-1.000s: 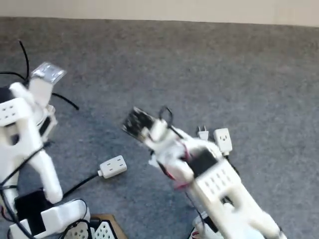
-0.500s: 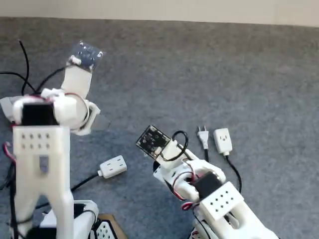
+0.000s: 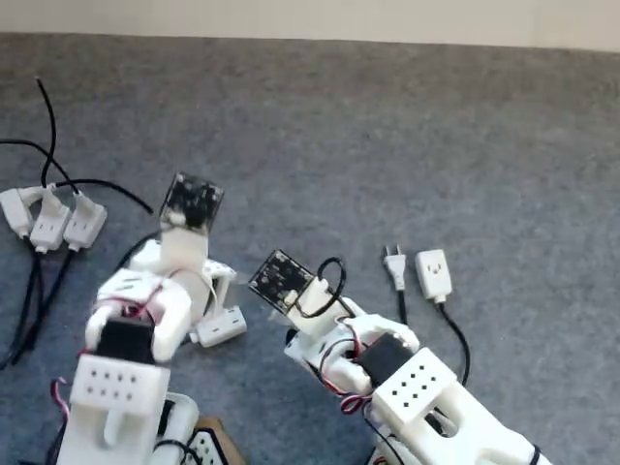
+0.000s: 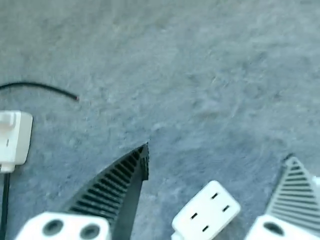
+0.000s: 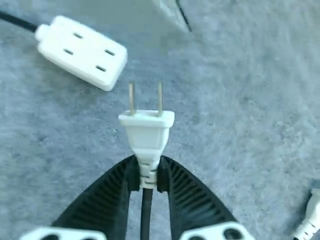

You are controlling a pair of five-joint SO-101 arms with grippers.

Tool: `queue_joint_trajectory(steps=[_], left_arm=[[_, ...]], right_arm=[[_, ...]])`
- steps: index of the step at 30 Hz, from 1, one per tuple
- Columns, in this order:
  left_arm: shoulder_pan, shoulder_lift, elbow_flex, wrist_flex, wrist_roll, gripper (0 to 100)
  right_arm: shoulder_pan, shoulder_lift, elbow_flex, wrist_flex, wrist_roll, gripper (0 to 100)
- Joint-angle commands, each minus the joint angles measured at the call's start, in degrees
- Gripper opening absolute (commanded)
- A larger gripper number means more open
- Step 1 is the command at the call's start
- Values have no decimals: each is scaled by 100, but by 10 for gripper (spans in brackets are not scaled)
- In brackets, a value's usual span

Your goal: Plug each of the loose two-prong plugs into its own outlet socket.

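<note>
A white two-prong plug (image 5: 146,127) is held by its neck in my right gripper (image 5: 146,172), which is shut on it. Its prongs point toward a white outlet socket (image 5: 82,50) a short way off on the grey carpet. That socket (image 4: 206,212) lies between the spread fingers (image 4: 125,185) of my open left gripper (image 4: 217,155), untouched. From above, the socket (image 3: 221,326) sits between the left arm (image 3: 155,310) and the right arm (image 3: 368,358). A second loose plug (image 3: 394,263) lies beside another white socket (image 3: 433,273) to the right.
A cluster of white sockets and plugs (image 3: 48,218) with black cables (image 3: 44,126) lies at the far left; one of them (image 4: 12,137) is near my left gripper. Another white plug (image 5: 310,225) lies near my right gripper. Open carpet stretches across the back.
The left arm has swung from far left, out over the back carpet, then back over the socket. The right arm has drawn back toward the front with its plug.
</note>
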Motion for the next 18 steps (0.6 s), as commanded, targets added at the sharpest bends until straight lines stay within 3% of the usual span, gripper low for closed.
queue_joint_trajectory(steps=[1,5,12,18], left_arm=[[145,-743,286,-114,79,403],[119,-1156,822,-149,62,401],[119,-1182,954,-264,53,401],[145,-1182,1147,-281,53,401]], right_arm=[[-92,13,-57,-101,-88,5],[-84,13,-391,119,-88,5],[-101,22,-1666,1525,246,5],[-92,22,-2246,1895,255,5]])
